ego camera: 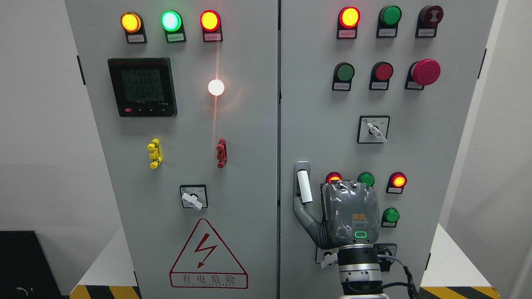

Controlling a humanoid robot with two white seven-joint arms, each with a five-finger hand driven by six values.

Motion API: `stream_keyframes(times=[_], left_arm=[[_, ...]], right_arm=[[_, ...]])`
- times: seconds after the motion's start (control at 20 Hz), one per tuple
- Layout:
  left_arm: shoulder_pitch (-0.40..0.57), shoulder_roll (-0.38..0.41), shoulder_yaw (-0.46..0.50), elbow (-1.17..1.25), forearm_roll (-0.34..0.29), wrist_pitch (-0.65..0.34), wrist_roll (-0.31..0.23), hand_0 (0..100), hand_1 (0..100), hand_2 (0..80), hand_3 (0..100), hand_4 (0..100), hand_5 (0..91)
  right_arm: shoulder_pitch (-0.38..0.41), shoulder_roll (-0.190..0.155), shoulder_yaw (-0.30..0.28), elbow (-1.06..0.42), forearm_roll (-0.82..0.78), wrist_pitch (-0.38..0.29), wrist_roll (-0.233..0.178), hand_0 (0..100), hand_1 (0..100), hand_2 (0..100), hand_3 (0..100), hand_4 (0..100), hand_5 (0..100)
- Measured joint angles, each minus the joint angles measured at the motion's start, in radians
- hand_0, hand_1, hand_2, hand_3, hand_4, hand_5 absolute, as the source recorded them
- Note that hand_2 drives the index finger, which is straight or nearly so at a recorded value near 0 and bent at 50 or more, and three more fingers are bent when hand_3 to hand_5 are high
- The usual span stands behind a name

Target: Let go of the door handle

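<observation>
The door handle [304, 185], a white lever in a grey metal mount, stands upright at the left edge of the cabinet's right door [415, 158]. My right hand [351, 214] comes up from the bottom edge, its grey back towards the camera, just right of and below the handle. Its thumb [305, 220] stretches up and left and reaches the handle's lower end. The other fingers [349, 187] point at the door panel, to the right of the handle and not wrapped around it. The hand is open and holds nothing. My left arm is not in view.
Both cabinet doors are closed, with the seam [279, 149] between them. Around my hand sit lit red lamps [398, 180] and green buttons [390, 215]. A rotary switch [374, 130] is above, and a red mushroom stop button [424, 72] higher up. The left door carries a meter [142, 86].
</observation>
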Motion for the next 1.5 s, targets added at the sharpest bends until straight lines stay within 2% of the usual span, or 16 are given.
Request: stream_keyframes(times=[1.5], left_arm=[[0.000,0.000,0.000,0.000,0.000,0.000,0.000,12,56,0.0,0,0,0.0]], right_arm=[[0.003,0.002,-0.012,-0.006,0.000,-0.001,-0.005,42,36,100,100,98,100]])
